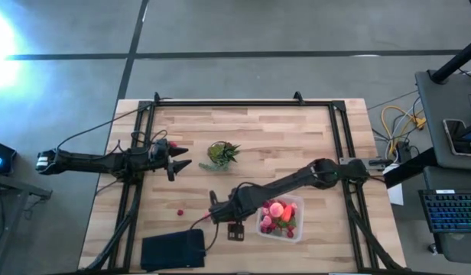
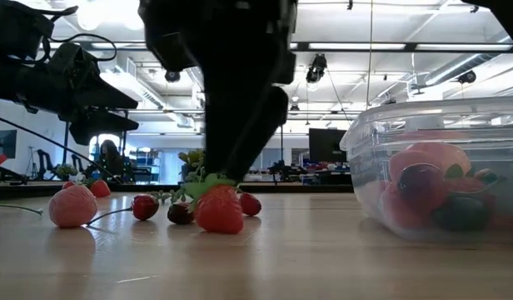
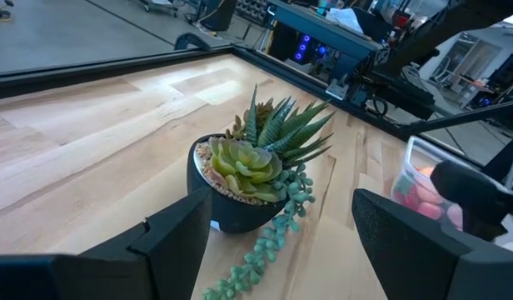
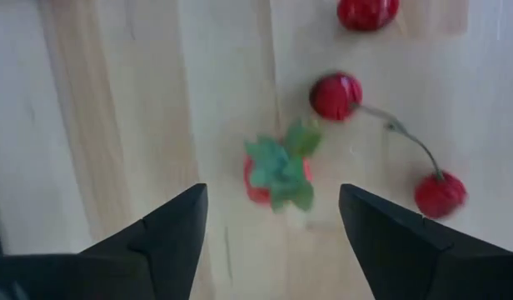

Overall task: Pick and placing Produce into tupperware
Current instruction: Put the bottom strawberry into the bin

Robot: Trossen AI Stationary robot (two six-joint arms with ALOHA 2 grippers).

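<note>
A: Where is the right gripper?

B: Near the table's front edge, just left of the tupperware, pointing down at a strawberry. Its fingers are spread apart with the strawberry lying on the wood between and beyond them; nothing is gripped.

A: And the strawberry itself?

B: Resting on the table, green leaves up. In the low view it sits under the dark gripper, with cherries and a pale pink piece on the wood beside it.

A: What's in the tupperware?

B: Several red and pink pieces, including a peach-pink round one and an orange-red one.

A: The left gripper?

B: It hovers toward the table's left edge, fingers wide apart and holding nothing, aimed at the potted succulent near the table's middle
</note>
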